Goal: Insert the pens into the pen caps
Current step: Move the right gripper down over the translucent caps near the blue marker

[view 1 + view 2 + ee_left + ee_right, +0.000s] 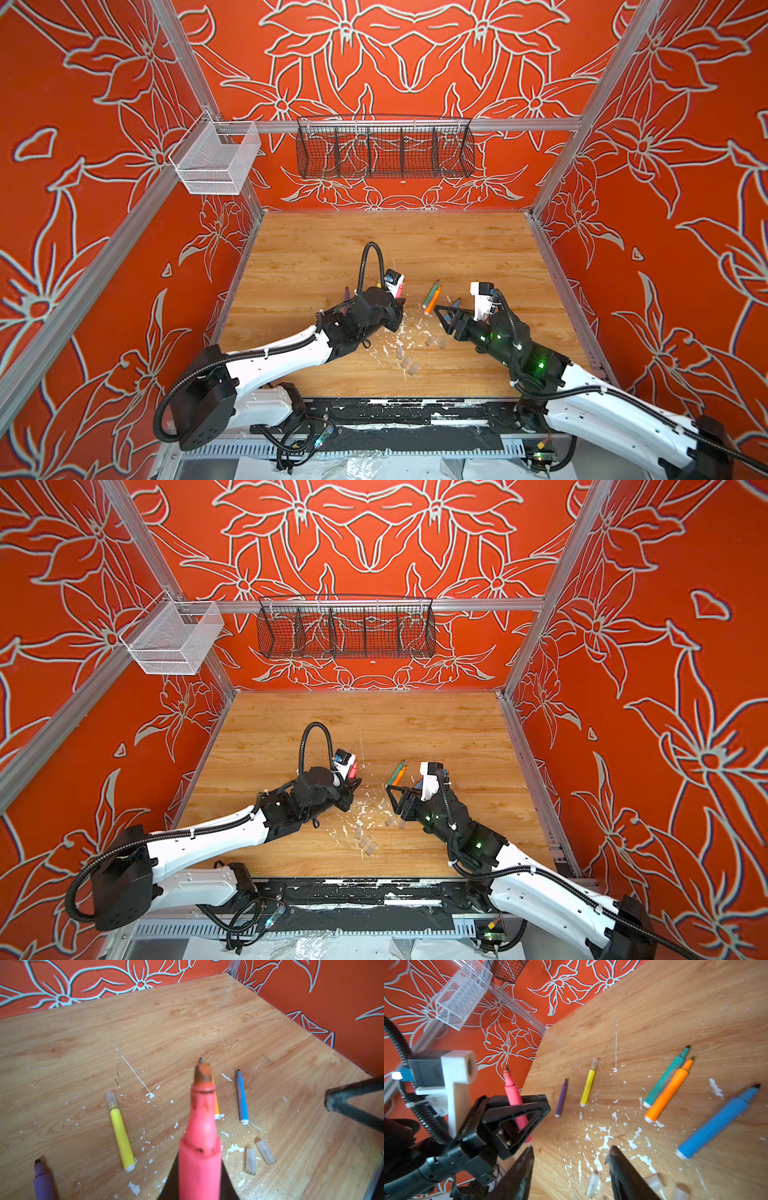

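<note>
My left gripper (pixel 395 312) (pixel 199 1159) is shut on the pink pen (pixel 200 1130) (pixel 512 1093), whose bare tip points away from the wrist. My right gripper (pixel 443 320) (pixel 572 1149) is open and holds nothing, well above the table. Flat on the wood lie the yellow pen (pixel 121 1138), with a clear cap (pixel 111 1100) on its tip, and the purple pen (pixel 561 1098), green pen (pixel 664 1078), orange pen (pixel 668 1093) and blue pen (pixel 716 1124). Several loose pen caps (pixel 406 361) (pixel 251 1160) lie between the grippers.
White flecks of debris (pixel 411 328) litter the wooden tabletop (pixel 374 241). A white mesh basket (pixel 216 158) hangs on the left rail and a black wire basket (pixel 384 151) on the back rail. Orange patterned walls close in three sides.
</note>
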Robot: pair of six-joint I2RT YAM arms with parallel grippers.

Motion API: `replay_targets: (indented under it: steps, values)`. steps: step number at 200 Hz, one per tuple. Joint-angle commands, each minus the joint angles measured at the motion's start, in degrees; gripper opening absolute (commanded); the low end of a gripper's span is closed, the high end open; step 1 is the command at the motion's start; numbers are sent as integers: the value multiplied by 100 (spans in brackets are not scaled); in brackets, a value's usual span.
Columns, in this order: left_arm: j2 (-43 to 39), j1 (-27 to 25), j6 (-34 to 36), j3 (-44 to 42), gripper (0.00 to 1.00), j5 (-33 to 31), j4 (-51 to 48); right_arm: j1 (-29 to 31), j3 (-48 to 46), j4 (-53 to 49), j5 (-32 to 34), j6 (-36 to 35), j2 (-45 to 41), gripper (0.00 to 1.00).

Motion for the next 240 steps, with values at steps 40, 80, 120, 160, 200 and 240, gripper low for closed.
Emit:
replay_targets:
  steps: [40, 80, 120, 160, 200, 240]
  values:
    - [-357, -7, 173, -298, 0, -51, 736, 29, 674, -2578, 594, -512, 433, 57]
    - [-315, -11, 312, -223, 0, 321, 705, 25, 585, -2760, 300, -590, 935, 58]
    - [-490, -13, 397, -363, 0, 522, 832, 25, 670, -2646, 162, -704, 1812, 53]
    - [-492, -14, 428, -381, 0, 583, 872, 25, 1023, -2559, -66, -865, 2709, 48]
    - [-472, -10, 450, -380, 0, 627, 881, 32, 1246, -2478, -224, -935, 3303, 43]
    - [-488, -13, 450, -382, 0, 636, 881, 34, 1312, -2507, -68, -935, 3552, 41]
